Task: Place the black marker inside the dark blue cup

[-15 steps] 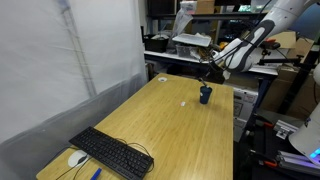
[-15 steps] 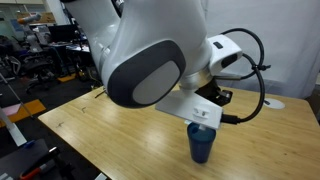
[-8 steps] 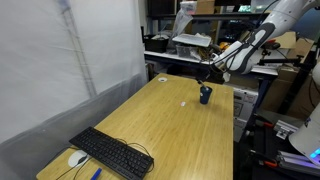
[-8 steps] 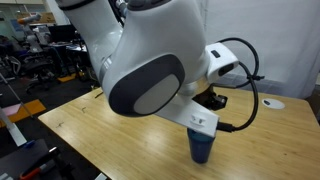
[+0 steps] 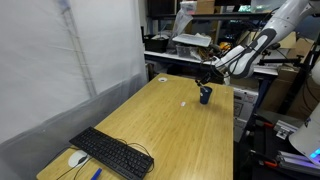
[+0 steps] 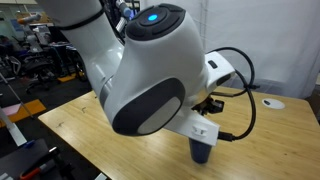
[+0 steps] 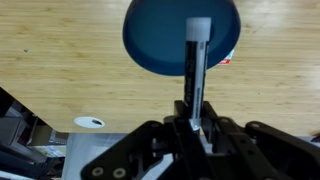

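Note:
In the wrist view my gripper [image 7: 196, 122] is shut on the black marker [image 7: 196, 70], which points away from the camera with its lighter end over the dark blue cup [image 7: 181, 35]. The cup's round opening lies straight below the marker tip. In an exterior view the cup [image 5: 205, 96] stands at the far end of the wooden table, with the gripper [image 5: 206, 78] just above it. In an exterior view the arm's big joint hides most of the scene; only the lower part of the cup [image 6: 201, 151] shows beneath it.
A black keyboard [image 5: 111, 152] and a white cable-hole cover lie at the near end of the wooden table [image 5: 160, 130]. A small white object [image 5: 185, 103] lies next to the cup. A white round object [image 7: 89, 122] lies near the table edge. Cluttered benches stand behind.
The arm has shifted a little above the cup, and its joint covers more of the cup in an exterior view. The marker stays in the gripper.

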Available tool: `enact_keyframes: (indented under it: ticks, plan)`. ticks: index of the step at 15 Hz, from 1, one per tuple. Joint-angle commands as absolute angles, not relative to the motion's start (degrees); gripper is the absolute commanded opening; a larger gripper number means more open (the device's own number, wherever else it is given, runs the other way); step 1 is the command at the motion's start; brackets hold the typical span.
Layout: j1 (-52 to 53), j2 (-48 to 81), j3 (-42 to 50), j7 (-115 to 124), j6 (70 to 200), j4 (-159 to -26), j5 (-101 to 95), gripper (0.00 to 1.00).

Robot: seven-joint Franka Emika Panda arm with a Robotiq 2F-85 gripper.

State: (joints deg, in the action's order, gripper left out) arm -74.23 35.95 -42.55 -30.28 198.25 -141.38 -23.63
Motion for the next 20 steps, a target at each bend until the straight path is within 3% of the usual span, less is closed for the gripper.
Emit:
enact_keyframes:
  ticks: [1,12,13,15,20]
  plan:
    - [-79.1,38.5,-46.1,-32.0,198.1,-139.5,-26.8,0.05]
    - [-79.8,42.6,-45.2,-33.6,197.9,-139.6,-27.7,0.05]
    - [-79.4,42.4,-44.9,-33.9,197.9,-139.6,-27.2,0.44]
    - [-79.2,42.6,-45.0,-34.1,197.9,-139.5,-27.0,0.51]
    - [-78.3,41.2,-44.5,-33.0,197.9,-140.3,-25.5,0.85]
